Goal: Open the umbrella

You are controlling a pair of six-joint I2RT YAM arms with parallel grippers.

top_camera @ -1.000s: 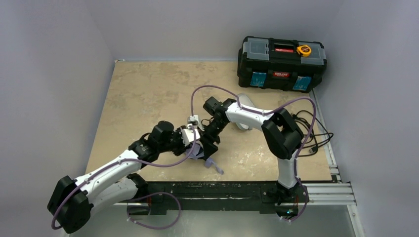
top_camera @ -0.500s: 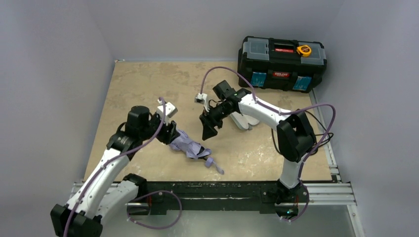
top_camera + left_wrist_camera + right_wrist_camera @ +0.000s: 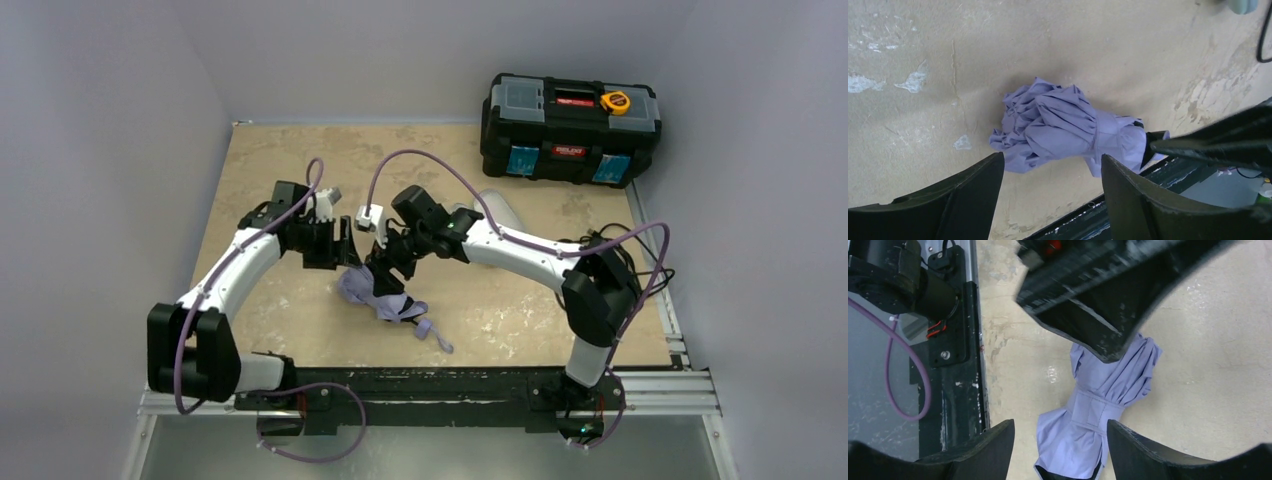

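The umbrella (image 3: pixel 378 296) lies folded on the table, its lavender canopy bunched and bound by its strap band (image 3: pixel 1092 411), with a black underside showing at the handle end. A lavender loop (image 3: pixel 436 336) trails toward the near edge. My left gripper (image 3: pixel 336 246) is open and empty just left of the canopy's crumpled end; the umbrella (image 3: pixel 1068 127) lies beyond its open jaws (image 3: pixel 1050 165). My right gripper (image 3: pixel 386 274) is open and empty right above the umbrella (image 3: pixel 1108 390), its jaws (image 3: pixel 1060 427) standing either side of the band without touching it.
A black toolbox (image 3: pixel 568 128) stands at the back right. The mint-green sleeve (image 3: pixel 498 210) lies behind the right arm. Loose black cables (image 3: pixel 632 262) lie at the table's right edge. The black front rail (image 3: pixel 955 365) runs close to the umbrella.
The left arm has swung farther back and now faces the umbrella from the left. The right gripper has moved up and to the left over the umbrella. The umbrella lies free on the table.
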